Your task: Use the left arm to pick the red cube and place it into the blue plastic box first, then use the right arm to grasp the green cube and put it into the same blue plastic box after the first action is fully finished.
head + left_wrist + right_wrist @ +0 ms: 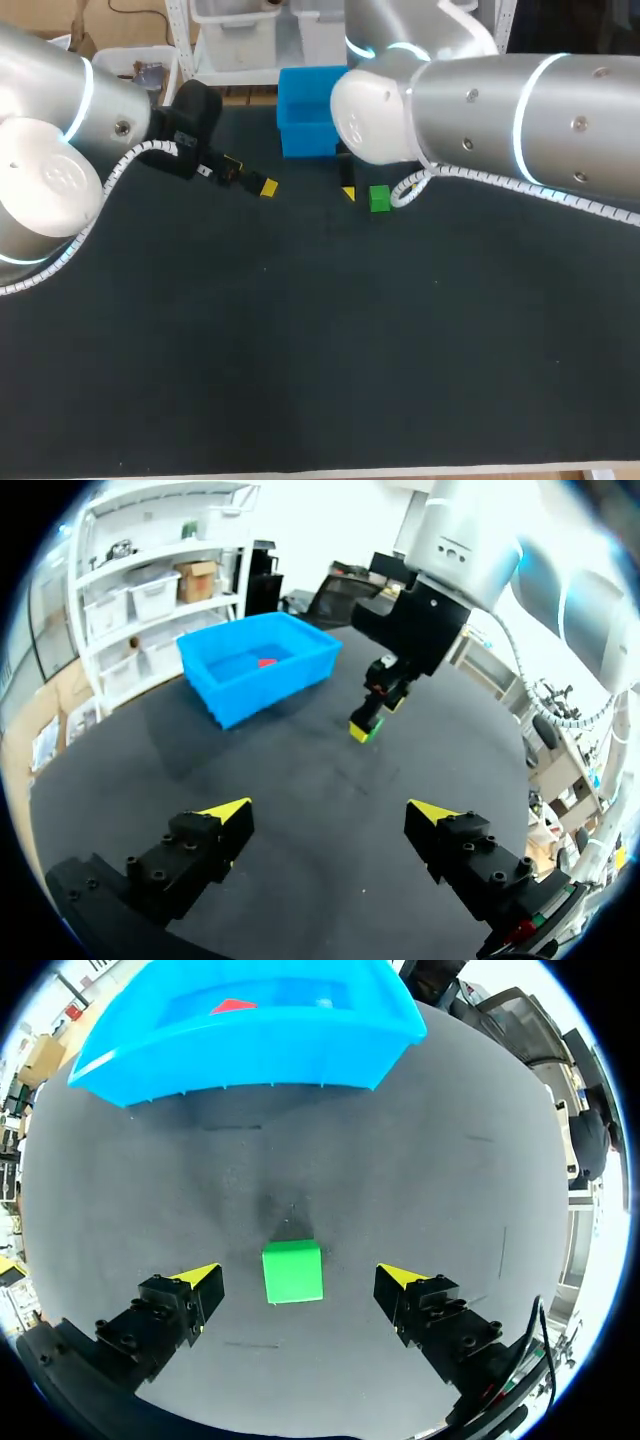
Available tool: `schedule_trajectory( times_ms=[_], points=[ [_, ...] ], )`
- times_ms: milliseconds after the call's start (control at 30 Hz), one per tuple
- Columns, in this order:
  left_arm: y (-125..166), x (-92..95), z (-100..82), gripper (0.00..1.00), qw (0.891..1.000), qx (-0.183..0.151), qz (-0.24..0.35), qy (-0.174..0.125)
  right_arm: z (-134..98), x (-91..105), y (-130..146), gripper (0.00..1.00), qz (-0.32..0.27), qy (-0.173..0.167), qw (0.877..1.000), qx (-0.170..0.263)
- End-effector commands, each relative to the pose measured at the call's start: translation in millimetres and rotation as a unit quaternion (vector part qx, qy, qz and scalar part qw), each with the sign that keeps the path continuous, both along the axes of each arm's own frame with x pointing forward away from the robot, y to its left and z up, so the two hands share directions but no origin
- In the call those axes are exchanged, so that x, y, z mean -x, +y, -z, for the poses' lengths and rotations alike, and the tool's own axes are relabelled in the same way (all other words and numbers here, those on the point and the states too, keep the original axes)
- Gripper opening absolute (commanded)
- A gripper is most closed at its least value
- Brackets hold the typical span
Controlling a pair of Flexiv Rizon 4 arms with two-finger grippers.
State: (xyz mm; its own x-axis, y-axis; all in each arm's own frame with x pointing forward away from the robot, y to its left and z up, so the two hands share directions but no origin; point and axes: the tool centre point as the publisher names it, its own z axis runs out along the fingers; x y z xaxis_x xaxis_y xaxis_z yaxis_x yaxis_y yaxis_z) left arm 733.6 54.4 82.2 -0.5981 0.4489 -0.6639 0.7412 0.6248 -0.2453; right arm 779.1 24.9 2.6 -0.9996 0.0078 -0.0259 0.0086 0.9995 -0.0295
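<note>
My right gripper (298,1278) sits released astride the green cube (292,1271) on the bench (450,1190), not touching, set for my grasp. The red cube (232,1006) already lies in the blue plastic box (250,1055), at the green cube's 11 o'clock. My left gripper (330,812) hangs released, empty, clear.

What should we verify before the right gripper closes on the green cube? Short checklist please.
1. Red cube inside the blue plastic box: ok.
2. Left gripper open, empty, away from the box: ok.
3. Right gripper open: ok.
4. Green cube between its fingers, roughly centred, neither finger touching it: ok.
5. Fingers low enough to clamp the cube's sides: cannot tell.
6. Table between cube and box free of obstacles: ok.
</note>
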Motion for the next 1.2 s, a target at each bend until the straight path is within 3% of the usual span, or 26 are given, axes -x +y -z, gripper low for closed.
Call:
schedule_trajectory(
  times_ms=[33, 567, 600, 633, 667, 700, 733, 1200],
  points=[
    [1, 0.2, 1.1, 1.0, 1.0, 0.003, 0.002, -0.002, 5, 3.8, -2, 1.0, 0.001, -0.061, 0.998, -0.002],
    [1, 0.2, 1.1, 1.0, 1.0, 0.003, 0.002, -0.002, 18, -4.4, 1, 1.0, 0.004, -0.054, 0.998, 0.009],
    [1, 0.2, 1.1, 1.0, 1.0, 0.003, 0.002, -0.002, 19, -5.0, 1, 0.88, 0.004, -0.054, 0.999, 0.009],
    [1, 0.2, 1.1, 1.0, 1.0, 0.003, 0.002, -0.002, 20, -5.4, 1, 0.36, 0.004, -0.053, 0.999, 0.009],
    [1, 0.2, 1.1, 1.0, 1.0, 0.003, 0.002, -0.002, 21, -5.6, 1, 0.24, 0.004, -0.053, 0.999, 0.009],
    [1, 0.2, 1.1, 1.0, 1.0, 0.003, 0.002, -0.002, 21, -5.7, 2, 0.04, 0.003, -0.052, 0.999, 0.009],
    [1, 0.2, 1.1, 1.0, 1.0, 0.003, 0.002, -0.002, 21, -5.9, 2, 0.0, 0.003, -0.052, 0.999, 0.01],
    [1, 0.2, 1.1, 1.0, 1.0, 0.003, 0.002, -0.002, 19, -4.0, 1, 0.0, -0.001, -0.043, 0.999, 0.016]
  ],
)
